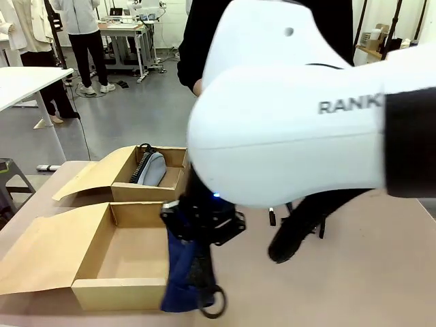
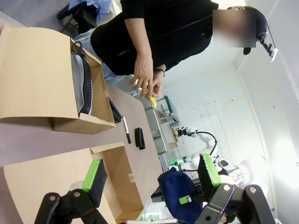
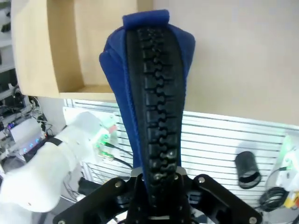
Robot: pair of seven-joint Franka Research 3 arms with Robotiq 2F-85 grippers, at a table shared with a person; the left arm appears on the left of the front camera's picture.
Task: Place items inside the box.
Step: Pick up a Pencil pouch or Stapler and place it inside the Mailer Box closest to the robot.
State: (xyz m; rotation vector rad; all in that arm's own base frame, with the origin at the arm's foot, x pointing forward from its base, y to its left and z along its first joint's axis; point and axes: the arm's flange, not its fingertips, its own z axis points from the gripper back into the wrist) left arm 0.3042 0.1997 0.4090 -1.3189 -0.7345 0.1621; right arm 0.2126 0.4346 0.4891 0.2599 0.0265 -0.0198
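Note:
My right gripper point(image 1: 203, 221) is shut on the top of a navy zip pouch point(image 1: 185, 276), which hangs down just right of the near open box point(image 1: 102, 289). In the right wrist view the pouch's black zip point(image 3: 154, 102) runs up from the clamped fingers point(image 3: 156, 184), with the box point(image 3: 70, 46) beyond it. My left gripper point(image 2: 152, 172) is open and held level off to the side, and the navy pouch point(image 2: 176, 186) shows past it. A grey zip pouch point(image 1: 151, 168) point(image 2: 84, 86) lies in the far box point(image 1: 122, 178). A white pen point(image 2: 126, 129) and a black stapler point(image 2: 139, 138) lie on the table.
A person in black stands at the far side, both hands point(image 2: 145, 79) together holding something small and yellow. My right arm's white body point(image 1: 293, 116) blocks much of the front view. Both boxes have their flaps point(image 1: 41, 252) spread to the left.

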